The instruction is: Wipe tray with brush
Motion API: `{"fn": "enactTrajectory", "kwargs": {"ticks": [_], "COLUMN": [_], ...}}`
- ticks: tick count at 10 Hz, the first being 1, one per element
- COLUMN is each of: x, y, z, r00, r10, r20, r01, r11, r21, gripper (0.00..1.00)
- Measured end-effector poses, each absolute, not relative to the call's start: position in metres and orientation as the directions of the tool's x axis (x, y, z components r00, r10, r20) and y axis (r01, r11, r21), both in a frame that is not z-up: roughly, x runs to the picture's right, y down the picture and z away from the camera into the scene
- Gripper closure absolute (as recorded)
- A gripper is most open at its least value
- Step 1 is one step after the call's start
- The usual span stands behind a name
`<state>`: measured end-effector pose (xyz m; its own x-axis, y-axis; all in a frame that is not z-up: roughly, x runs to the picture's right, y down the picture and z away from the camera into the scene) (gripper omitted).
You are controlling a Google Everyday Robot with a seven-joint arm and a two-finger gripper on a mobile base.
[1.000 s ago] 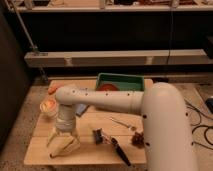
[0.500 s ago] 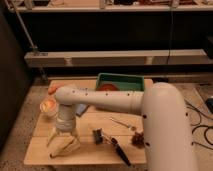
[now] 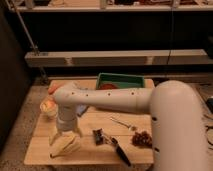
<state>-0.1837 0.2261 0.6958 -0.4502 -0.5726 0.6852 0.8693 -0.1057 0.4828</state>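
Observation:
The green tray (image 3: 131,80) stands at the back of the wooden table (image 3: 90,152), partly behind my white arm. The brush (image 3: 111,142) lies flat on the table near the front. Its dark bristle head (image 3: 98,136) points left and its black handle runs toward the front right. My gripper (image 3: 65,145) hangs over the front left of the table, pointing down. It is to the left of the brush head and apart from it. Its pale fingers (image 3: 73,145) are spread open with nothing between them.
A round red-orange bowl (image 3: 105,86) sits at the tray's left end. A thin metal utensil (image 3: 122,123) and a dark clump (image 3: 142,138) lie right of the brush. A small cup (image 3: 48,106) and an orange object (image 3: 55,88) are at the left. A grey-blue block (image 3: 82,109) peeks from under the arm.

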Motion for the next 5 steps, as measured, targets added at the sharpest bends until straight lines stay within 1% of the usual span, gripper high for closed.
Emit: {"fn": "enactTrajectory", "kwargs": {"ticks": [2,3,5], "x": [-0.147,-0.137,-0.126], "y": [0.206,0.201,0.196], "z": [0.682,0.676,0.672], "r00": [-0.524,-0.542,-0.556], "r10": [-0.689,-0.713,-0.732], "r20": [0.501,0.446,0.395], "r01": [0.806,0.786,0.77], "r11": [-0.21,-0.242,-0.274], "r21": [0.553,0.569,0.577], "gripper": [0.2,0.2,0.2]}}
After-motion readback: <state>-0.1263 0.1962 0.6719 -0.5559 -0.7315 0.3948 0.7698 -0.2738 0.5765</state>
